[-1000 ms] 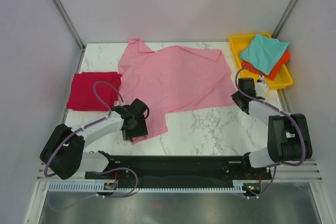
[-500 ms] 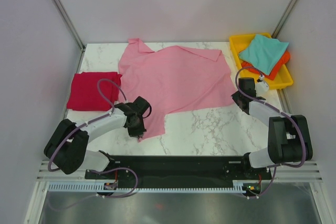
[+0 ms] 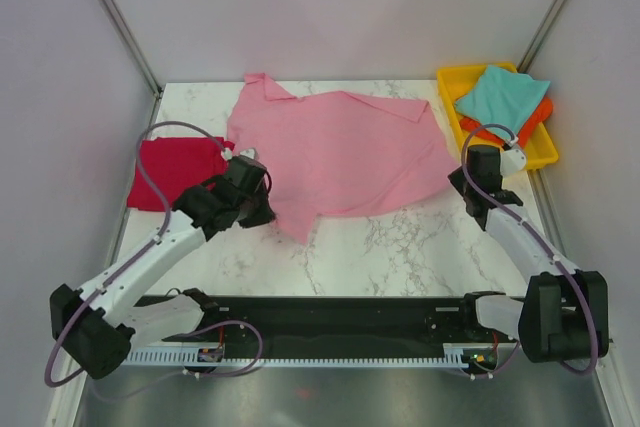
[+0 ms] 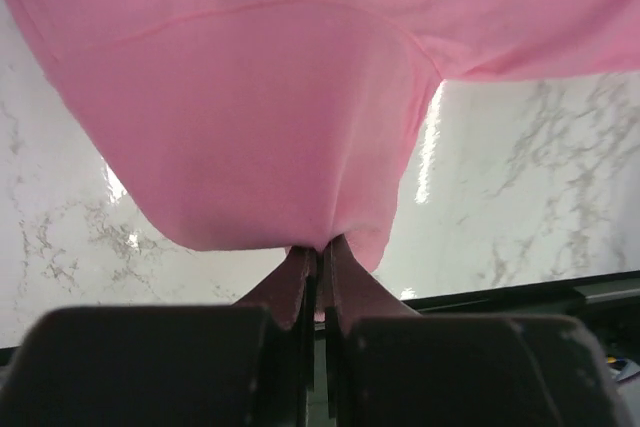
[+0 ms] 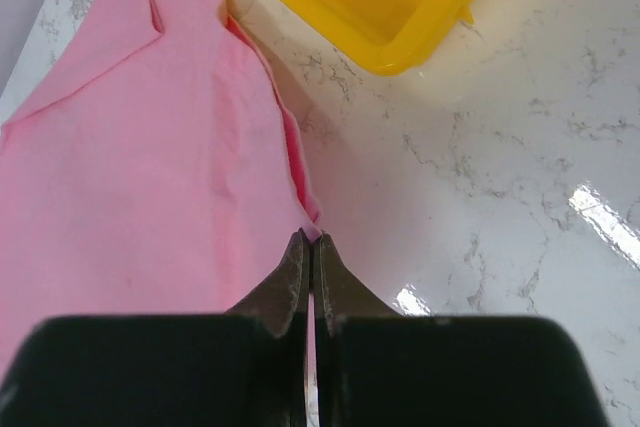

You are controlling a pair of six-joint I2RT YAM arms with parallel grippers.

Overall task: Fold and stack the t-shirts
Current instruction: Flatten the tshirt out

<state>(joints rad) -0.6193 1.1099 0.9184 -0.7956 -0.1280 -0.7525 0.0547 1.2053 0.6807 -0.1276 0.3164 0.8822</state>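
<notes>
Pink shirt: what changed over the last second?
The left tool shut on the near-left corner of the pink shirt and carried it up and away from the arm bases. The right tool, shut on its right edge, shifted slightly away too. The red shirt and the yellow tray stayed put.

Table (image 3: 400,247): white marble-look top, grey veins, glossy. Bright glare patches (image 5: 592,209) lay on it. Light was soft, even. Walls (image 3: 330,7) were plain, pale grey-lilac, closing table in on three sides. Slanted metal posts (image 3: 115,17) stood at back corners. Black rail (image 3: 340,312) ran along near edge. Slotted white strip (image 3: 330,355) sat below, then dull metal sheet (image 3: 330,397).
</notes>
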